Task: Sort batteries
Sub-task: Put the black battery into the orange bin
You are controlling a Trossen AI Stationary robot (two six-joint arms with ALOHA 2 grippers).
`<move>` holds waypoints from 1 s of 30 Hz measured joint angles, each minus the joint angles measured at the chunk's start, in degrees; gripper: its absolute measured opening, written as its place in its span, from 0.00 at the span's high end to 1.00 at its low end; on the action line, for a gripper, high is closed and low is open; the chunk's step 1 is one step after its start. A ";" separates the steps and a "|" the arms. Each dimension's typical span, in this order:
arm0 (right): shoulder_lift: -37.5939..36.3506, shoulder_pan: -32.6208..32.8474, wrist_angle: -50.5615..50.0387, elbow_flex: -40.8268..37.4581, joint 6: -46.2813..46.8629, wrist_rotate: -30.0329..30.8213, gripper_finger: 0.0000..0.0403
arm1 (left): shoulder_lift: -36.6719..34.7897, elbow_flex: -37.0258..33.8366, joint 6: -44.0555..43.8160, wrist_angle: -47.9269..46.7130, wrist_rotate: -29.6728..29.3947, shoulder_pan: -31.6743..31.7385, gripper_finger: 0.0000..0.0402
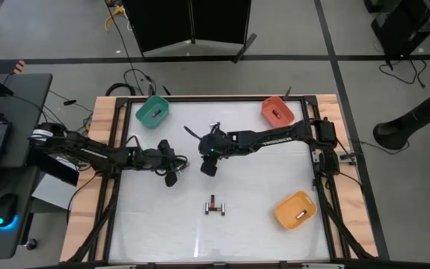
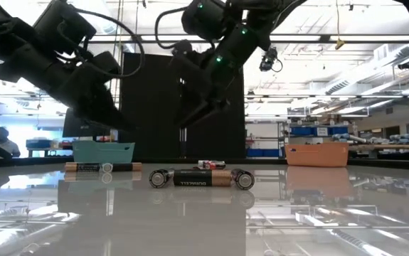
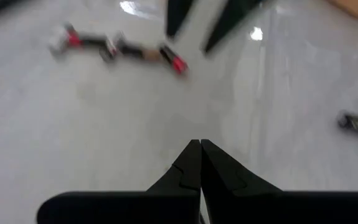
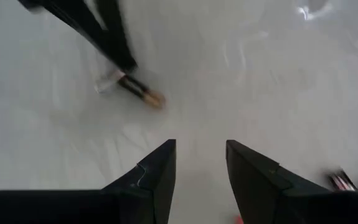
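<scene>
Your left gripper (image 1: 172,179) hangs pressed together and empty; your right gripper (image 1: 209,169) is spread, holding nothing. The batteries (image 1: 214,206) lie on the table (image 1: 259,217) at its six o'clock.

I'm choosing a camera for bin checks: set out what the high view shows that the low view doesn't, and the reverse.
Only the high view: the yellow bin, and the open insides of the green bin and orange bin. Only the low view: a label on the nearest battery and the room behind. Both: the battery cluster, the left gripper and right gripper above the table.
</scene>
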 joint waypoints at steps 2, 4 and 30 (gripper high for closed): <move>-1.11 0.33 -2.97 -0.02 -0.09 1.51 0.63 | 0.00 0.00 -1.21 -1.86 0.84 0.00 0.96; -2.81 0.93 -7.11 -0.02 -0.08 3.54 0.63 | 0.00 0.00 -1.94 -3.18 0.78 0.00 0.93; -5.34 -3.97 -5.35 -6.78 21.94 8.58 0.63 | 8.03 7.39 -3.05 -7.32 -3.88 0.05 0.66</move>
